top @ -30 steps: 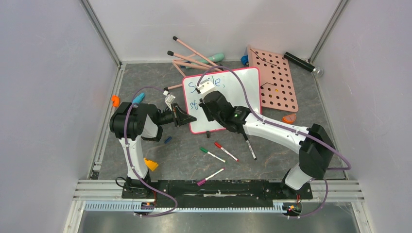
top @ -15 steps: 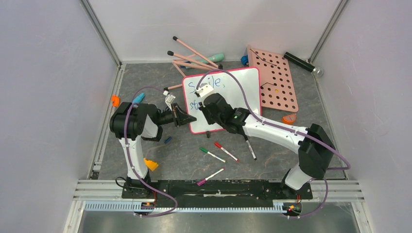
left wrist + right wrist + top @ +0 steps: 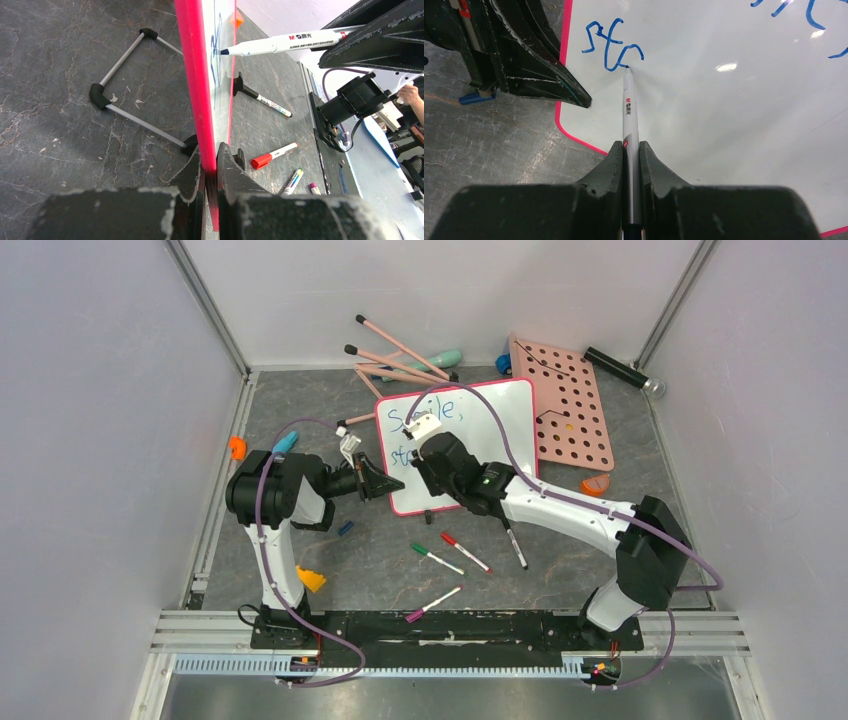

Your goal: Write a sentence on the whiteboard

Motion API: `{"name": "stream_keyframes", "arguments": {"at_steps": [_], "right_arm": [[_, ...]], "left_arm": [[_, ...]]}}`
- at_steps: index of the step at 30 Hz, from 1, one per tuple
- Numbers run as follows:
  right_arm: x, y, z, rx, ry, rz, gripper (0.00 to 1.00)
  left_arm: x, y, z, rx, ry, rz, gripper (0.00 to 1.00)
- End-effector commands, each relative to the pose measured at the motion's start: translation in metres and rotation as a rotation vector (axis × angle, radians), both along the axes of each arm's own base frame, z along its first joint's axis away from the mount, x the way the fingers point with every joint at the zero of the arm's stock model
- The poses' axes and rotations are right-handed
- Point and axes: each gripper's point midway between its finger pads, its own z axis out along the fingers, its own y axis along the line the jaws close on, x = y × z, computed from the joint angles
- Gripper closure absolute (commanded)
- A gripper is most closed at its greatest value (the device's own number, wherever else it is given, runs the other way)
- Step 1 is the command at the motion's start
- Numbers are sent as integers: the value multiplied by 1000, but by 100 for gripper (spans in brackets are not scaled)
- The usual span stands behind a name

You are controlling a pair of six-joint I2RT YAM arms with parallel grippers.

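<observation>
The sentence sits upper-left on the whiteboard, mid-table beside the pegboard. Your right gripper, clamped on the marker, has edged slightly along since a second ago, so I judge line two barely begun. The left gripper pinches the board's rim. Spare markers lie on the grey table, between plain walls.

The whiteboard is glossy and smooth, with bright glints on it; its rim looks like smooth pink-red plastic. The marker has a smooth white plastic barrel. The right gripper has matt black fingers, grainy and scuffed. The table is matt dark grey, stone-like, with pale veins. At one o'clock, the pegboard is matt pink.
</observation>
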Motion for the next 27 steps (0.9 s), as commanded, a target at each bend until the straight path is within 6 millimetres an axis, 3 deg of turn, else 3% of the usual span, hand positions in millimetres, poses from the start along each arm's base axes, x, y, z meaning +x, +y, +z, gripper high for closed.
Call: {"name": "stream_keyframes", "arguments": {"at_steps": [1, 12, 27], "right_arm": [[17, -4, 29, 22, -72, -57, 100], [20, -1, 33, 30, -73, -55, 100], [5, -11, 8, 15, -20, -42, 100]], "left_arm": [[17, 8, -19, 81, -225, 66, 98], [18, 8, -19, 80, -226, 66, 98], [17, 8, -19, 80, -226, 64, 98]]}}
